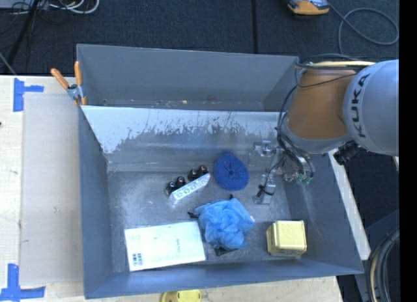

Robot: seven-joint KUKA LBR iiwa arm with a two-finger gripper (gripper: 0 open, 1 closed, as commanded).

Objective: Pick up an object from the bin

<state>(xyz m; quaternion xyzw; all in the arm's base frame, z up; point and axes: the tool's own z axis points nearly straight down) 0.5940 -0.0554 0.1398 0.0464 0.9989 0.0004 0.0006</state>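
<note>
My gripper [262,172] hangs low over the right middle of the bin floor. Its two fingers stand apart, one fingertip [263,194] toward the front and the other toward the back wall, and nothing is between them. A round dark blue disc [231,171] lies just to its left, close to the fingers but apart from them. A yellow square block [287,237] sits in front of the gripper near the bin's front right corner. A crumpled light blue plastic puff [225,222] lies front left of the gripper.
A white strip carrying small black caps [189,185] lies left of the blue disc. A flat white card [165,245] rests at the front left. The arm with its orange cover comes in over the bin's right rim.
</note>
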